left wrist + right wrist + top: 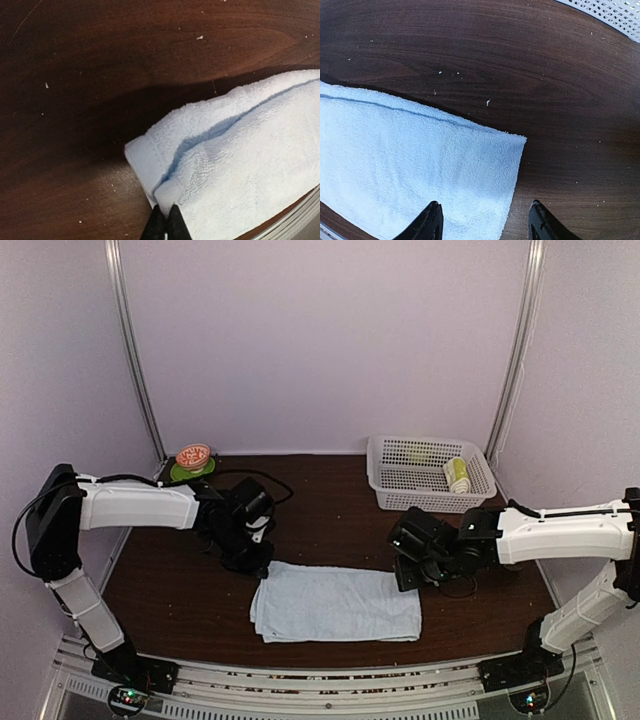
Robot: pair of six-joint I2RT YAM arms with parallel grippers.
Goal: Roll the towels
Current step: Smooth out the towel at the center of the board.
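The pale-blue towel (pixel 335 602) lies folded flat on the dark table, near the front middle. My left gripper (pixel 256 562) is at its far left corner. In the left wrist view the gripper (pixel 166 221) is shut on the corner hem of the towel's upper layer (pixel 235 160). My right gripper (pixel 410 575) is open over the towel's far right corner. In the right wrist view its jaws (pixel 485 212) straddle the towel's right edge (pixel 420 160), holding nothing. The lime-green towel (pixel 457 475) lies rolled up in the basket.
A white perforated basket (pixel 400 475) stands at the back right; its corner shows in the right wrist view (pixel 615 12). An orange bowl (pixel 193 455) on a green plate sits at the back left. A black cable (pixel 262 478) lies behind the left arm.
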